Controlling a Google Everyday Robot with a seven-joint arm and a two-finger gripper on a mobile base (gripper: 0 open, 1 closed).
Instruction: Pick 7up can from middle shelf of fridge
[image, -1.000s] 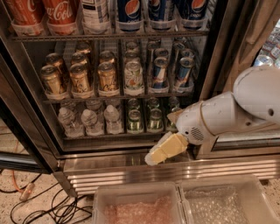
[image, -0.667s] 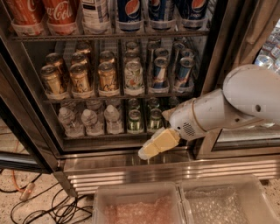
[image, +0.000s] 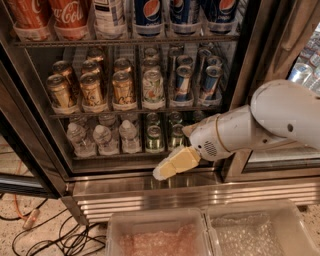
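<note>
The 7up can (image: 153, 86), whitish with green lettering, stands at the front of its row on the middle shelf (image: 135, 111) of the open fridge (image: 245, 60), between gold cans (image: 122, 87) and blue cans (image: 182, 82). My gripper (image: 165, 171), cream-coloured on a white arm (image: 250, 130), hangs in front of the fridge's lower edge. It is below and slightly right of the 7up can, at the level of the bottom rack's base, and holds nothing that I can see.
Soda cans fill the top rack. Water bottles (image: 102, 137) and dark green cans (image: 154, 137) fill the bottom rack. The ribbed steel base (image: 150, 200) is below. Two clear bins (image: 155, 232) (image: 260, 227) sit in front. Cables (image: 60, 235) lie on the floor at left.
The gripper and arm have moved a little to the left along the fridge's lower edge. The cans have not moved.
</note>
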